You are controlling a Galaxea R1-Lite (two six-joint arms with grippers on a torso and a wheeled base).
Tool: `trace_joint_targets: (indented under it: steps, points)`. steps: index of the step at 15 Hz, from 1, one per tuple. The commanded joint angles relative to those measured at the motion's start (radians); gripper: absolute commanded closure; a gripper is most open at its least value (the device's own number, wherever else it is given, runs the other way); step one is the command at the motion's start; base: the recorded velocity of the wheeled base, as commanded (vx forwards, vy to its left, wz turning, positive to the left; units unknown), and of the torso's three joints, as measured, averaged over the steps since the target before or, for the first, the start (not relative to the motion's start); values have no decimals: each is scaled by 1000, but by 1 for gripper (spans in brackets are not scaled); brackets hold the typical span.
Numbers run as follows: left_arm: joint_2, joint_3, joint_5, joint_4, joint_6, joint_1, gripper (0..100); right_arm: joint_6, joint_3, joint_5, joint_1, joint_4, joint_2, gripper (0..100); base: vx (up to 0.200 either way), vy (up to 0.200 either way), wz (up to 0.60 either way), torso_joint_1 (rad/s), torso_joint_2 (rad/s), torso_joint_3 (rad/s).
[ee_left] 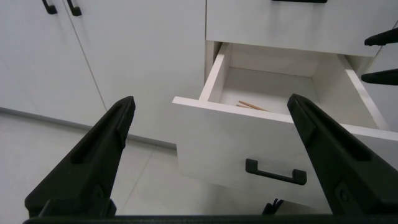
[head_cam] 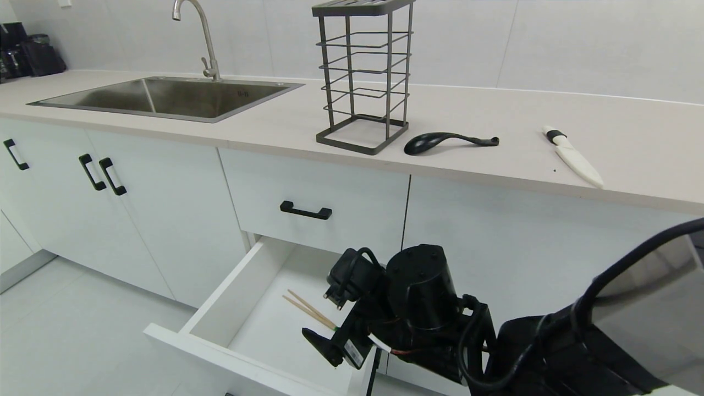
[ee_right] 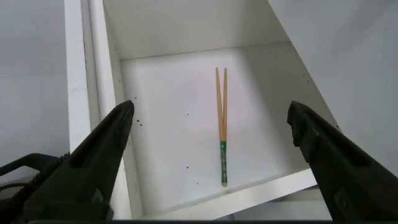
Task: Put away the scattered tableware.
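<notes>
A pair of wooden chopsticks [head_cam: 311, 311] [ee_right: 222, 124] [ee_left: 252, 106] with green tips lies on the floor of the open white drawer [head_cam: 231, 291] [ee_left: 236, 137] [ee_right: 106, 62]. My right gripper [head_cam: 324, 316] [ee_right: 210, 109] [ee_left: 367, 59] hangs open above the drawer and holds nothing; the chopsticks lie below its gap. My left gripper [ee_left: 210, 99] is open and holds nothing, out in front of the drawer and facing its front panel. On the countertop lie a black spoon [head_cam: 426, 143] and a white knife [head_cam: 572, 157] with a black band.
A dark wire rack [head_cam: 363, 77] stands on the counter just left of the spoon. A steel sink [head_cam: 165, 96] with a faucet [head_cam: 203, 33] lies at the far left. A shut drawer with a black handle [head_cam: 306, 210] sits above the open one.
</notes>
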Motion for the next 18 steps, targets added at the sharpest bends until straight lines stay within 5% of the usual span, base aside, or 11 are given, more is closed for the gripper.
trace_joint_targets:
  steps: [1,11,18]
  points:
    - [1,0,0,-1,0,0,0,1,19,3,-2,-23,6,0,0,0,0,0,0,0]
    - [1,0,0,-1,0,0,0,1,-1,5,-2,-30,19,0,0,0,0,9,-9,-3]
    - [1,0,0,-1,0,0,0,2,1,5,8,-33,17,0,0,0,0,210,-343,-157]
